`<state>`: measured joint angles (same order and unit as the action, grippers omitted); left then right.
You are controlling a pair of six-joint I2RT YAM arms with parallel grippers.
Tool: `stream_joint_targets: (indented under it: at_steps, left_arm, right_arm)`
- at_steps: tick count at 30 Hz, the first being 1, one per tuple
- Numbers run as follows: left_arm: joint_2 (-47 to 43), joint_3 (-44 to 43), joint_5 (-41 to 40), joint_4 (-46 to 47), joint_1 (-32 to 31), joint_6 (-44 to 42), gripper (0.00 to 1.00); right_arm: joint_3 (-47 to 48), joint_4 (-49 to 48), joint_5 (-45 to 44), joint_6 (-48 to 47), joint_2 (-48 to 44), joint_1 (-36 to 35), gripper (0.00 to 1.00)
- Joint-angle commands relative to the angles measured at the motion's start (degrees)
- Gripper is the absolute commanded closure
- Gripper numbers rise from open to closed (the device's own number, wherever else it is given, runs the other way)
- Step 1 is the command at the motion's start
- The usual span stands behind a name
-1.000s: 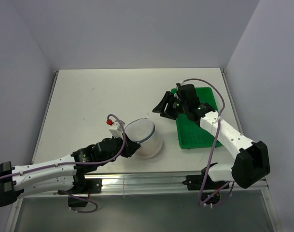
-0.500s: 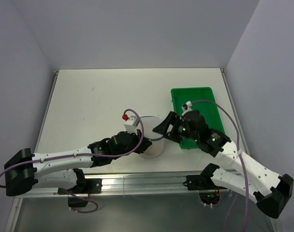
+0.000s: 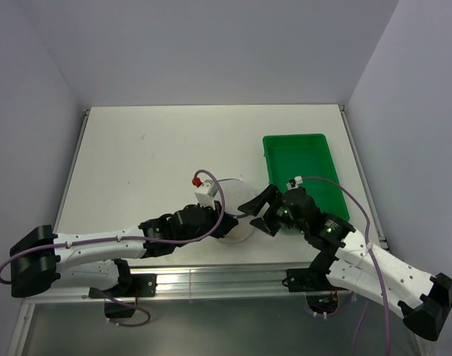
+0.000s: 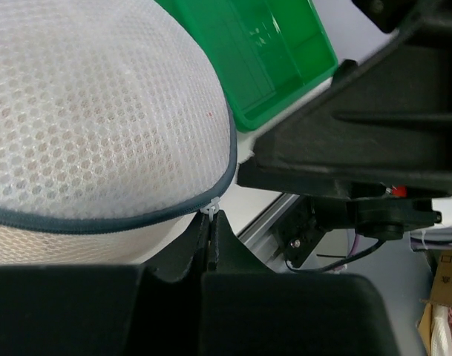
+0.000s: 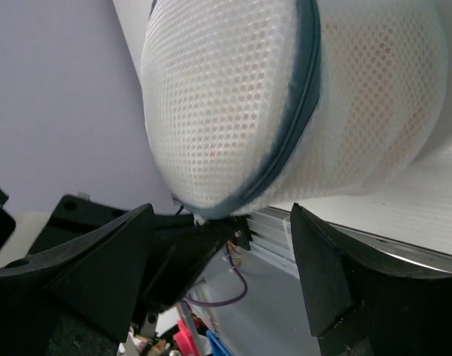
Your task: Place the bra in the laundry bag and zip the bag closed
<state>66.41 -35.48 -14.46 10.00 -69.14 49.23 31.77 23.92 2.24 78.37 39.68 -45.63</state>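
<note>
The laundry bag (image 3: 239, 227), a white mesh dome with a dark zipper rim, sits near the table's front edge between my two grippers. My left gripper (image 3: 224, 221) is shut on the small white zipper pull (image 4: 211, 209) at the bag's rim (image 4: 136, 219). My right gripper (image 3: 255, 211) is open, its two fingers spread just beside the bag's right side without touching it; the bag (image 5: 270, 96) fills the right wrist view. The bra is hidden; only a faint peach tint shows through the mesh (image 5: 374, 111).
The green plastic tray (image 3: 303, 159) lies at the right, just behind my right arm, and shows in the left wrist view (image 4: 263, 59). The table's front edge and metal rail (image 3: 226, 278) run close below the bag.
My right arm has moved from the green tray's left edge toward the table's front edge, at the bag's right side. My left gripper has moved right along the bag's rim.
</note>
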Motion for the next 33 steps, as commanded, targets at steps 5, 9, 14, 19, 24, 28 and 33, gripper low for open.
stream_joint_targets:
  at_steps: [5, 9, 14, 19, 24, 28, 33]
  left_arm:
    - [-0.8, -1.4, -0.8, 2.9, -1.8, 0.4, 1.0]
    - [-1.8, -1.4, -0.6, 1.8, -1.9, 0.0, 1.0]
    - [-4.1, -0.5, -1.8, -2.3, -1.7, 0.2, 1.0]
    - [-12.3, 5.8, 0.0, -6.3, 4.0, 1.5, 1.0]
    - [-19.9, 7.1, 2.8, -13.8, 13.8, -0.1, 1.0]
    - [-22.2, 8.0, 5.7, -16.8, 22.4, -0.6, 1.0]
    - [-28.1, 9.2, 8.0, -21.5, 30.1, -1.2, 1.0]
  right_arm:
    - [-2.4, -9.6, -1.8, 5.5, 3.9, -0.3, 0.37]
    - [-0.7, -9.2, -3.5, 4.4, 5.5, -0.3, 0.66]
    - [3.7, -8.4, -2.3, -1.4, 8.9, 1.5, 0.96]
    - [8.2, -9.3, 5.9, -8.7, 13.4, 8.0, 1.0]
    - [16.3, -10.6, 14.4, -17.2, 21.0, 12.5, 1.0]
    - [23.8, -13.3, 26.7, -24.0, 29.6, 14.1, 1.0]
    - [30.2, -11.9, 30.0, -30.3, 39.4, 19.3, 1.0]
